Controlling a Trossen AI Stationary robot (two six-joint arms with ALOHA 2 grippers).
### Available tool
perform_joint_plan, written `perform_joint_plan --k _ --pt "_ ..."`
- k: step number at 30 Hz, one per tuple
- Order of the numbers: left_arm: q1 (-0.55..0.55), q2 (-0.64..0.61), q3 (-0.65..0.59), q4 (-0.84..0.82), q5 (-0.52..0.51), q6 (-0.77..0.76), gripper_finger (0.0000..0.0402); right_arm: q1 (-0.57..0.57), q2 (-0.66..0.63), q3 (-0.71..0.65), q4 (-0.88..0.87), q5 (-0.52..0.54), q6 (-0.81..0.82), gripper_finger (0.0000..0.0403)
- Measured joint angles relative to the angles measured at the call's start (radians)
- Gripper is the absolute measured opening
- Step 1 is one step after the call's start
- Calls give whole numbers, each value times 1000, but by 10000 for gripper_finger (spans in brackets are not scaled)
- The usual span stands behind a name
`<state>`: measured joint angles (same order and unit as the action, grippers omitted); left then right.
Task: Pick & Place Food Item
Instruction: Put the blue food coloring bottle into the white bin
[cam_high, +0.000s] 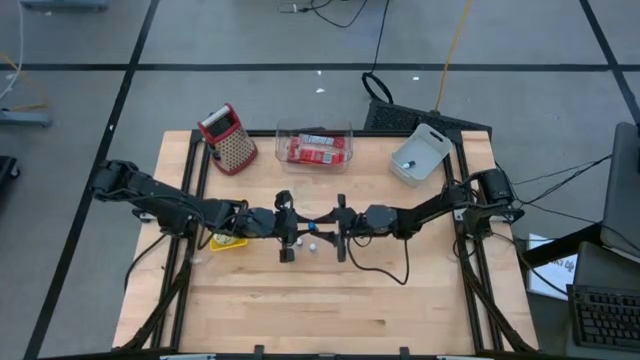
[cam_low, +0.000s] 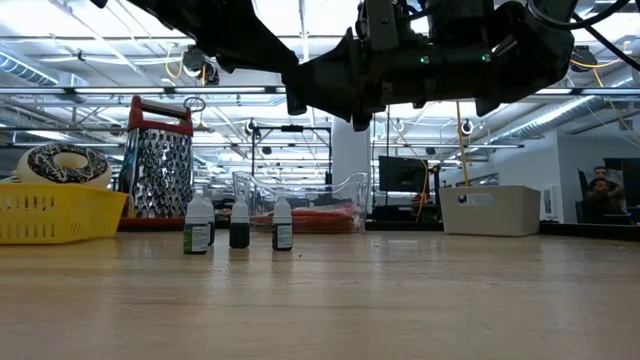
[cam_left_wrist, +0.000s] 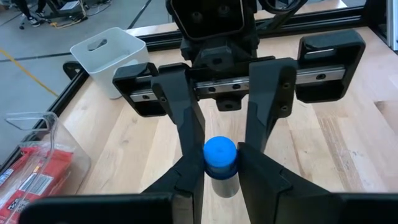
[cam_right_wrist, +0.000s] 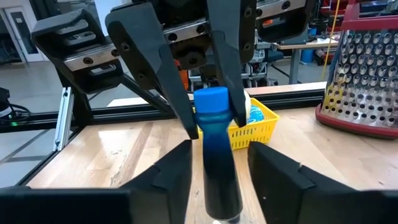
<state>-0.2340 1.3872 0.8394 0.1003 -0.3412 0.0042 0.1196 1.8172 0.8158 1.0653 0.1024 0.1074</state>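
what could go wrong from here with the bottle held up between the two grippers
1. The left gripper has its jaws shut on the blue-capped bottle near the cap only, while the right gripper flanks it with gaps showing. If the left lets go before the right has closed, the bottle may drop.
2. Three small bottles stand on the table below the arms. A fall or a low move could knock them over.

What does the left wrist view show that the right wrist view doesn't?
Only left wrist: the white bin, the clear container of red packets and the right gripper. Only right wrist: the cheese grater, the yellow basket and the left gripper. Both: the blue-capped bottle, between the two grippers.
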Motion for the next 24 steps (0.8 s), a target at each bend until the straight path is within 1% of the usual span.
perform_joint_plan --k 8,14,18,24 --pt "0 0 0 0 0 -7 81 0 0 -1 0 0 -22 89" --pt "0 0 0 1 0 -10 81 0 0 -1 0 0 -25 57" --pt "0 0 0 10 0 -10 81 0 0 -2 1 0 -25 47" --pt "0 0 -2 29 0 -9 83 0 0 -2 4 -1 -24 47"
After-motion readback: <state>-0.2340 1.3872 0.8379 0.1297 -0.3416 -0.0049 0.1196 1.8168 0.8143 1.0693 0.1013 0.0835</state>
